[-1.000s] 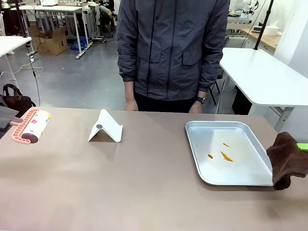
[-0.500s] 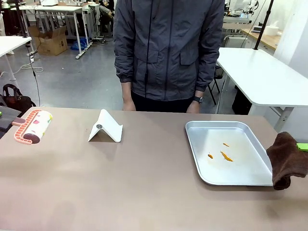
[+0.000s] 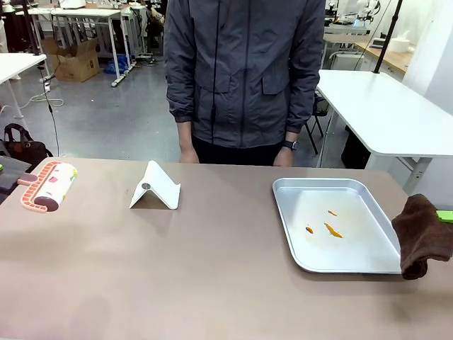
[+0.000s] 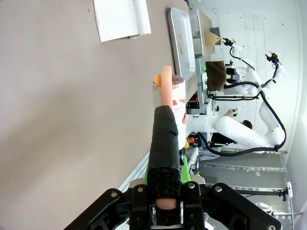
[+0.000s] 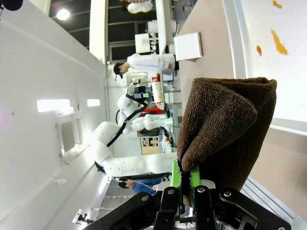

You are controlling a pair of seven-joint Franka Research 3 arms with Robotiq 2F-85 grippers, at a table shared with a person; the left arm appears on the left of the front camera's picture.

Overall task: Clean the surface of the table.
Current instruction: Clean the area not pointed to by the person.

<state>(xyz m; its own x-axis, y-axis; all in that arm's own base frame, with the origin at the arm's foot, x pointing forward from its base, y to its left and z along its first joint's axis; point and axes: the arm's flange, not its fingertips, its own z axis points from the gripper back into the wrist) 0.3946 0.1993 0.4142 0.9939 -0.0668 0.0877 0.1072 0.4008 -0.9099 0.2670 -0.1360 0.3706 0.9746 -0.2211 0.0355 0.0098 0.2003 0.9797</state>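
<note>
A wide brownish-taupe table (image 3: 212, 276) is stretching across the front view, taking up the whole lower half of the picture, and a person in a dark grey jacket (image 3: 244, 71) is standing at its far edge with both arms hanging down. At the table's left end, the left gripper (image 4: 164, 191) is clamping its jaws on the black foam handle of a lint roller (image 3: 48, 185). The roller has a pink frame and a white roll with coloured specks, and it is pointing out over the tabletop. The roll is held clear of the surface. Just right of the roller and a little farther back, a white folded stand (image 3: 156, 188) is sitting upright like a small tent on the table. On the right half of the table a rectangular silver metal tray (image 3: 283, 212) is lying flat, and a few small orange scraps (image 3: 331, 229) are lying inside it near its middle. At the tray's right rim, the right gripper (image 5: 184, 179) is pinching a dark brown cloth (image 3: 423, 234) between its green pads. The cloth is hanging in a thick fold, and its lower end is overlapping the tray's near right corner in the front view. In the right wrist view the cloth is rising straight out of the closed jaws beside the tray's edge. A white table (image 3: 389, 113) is standing behind, to the right of the person.
</note>
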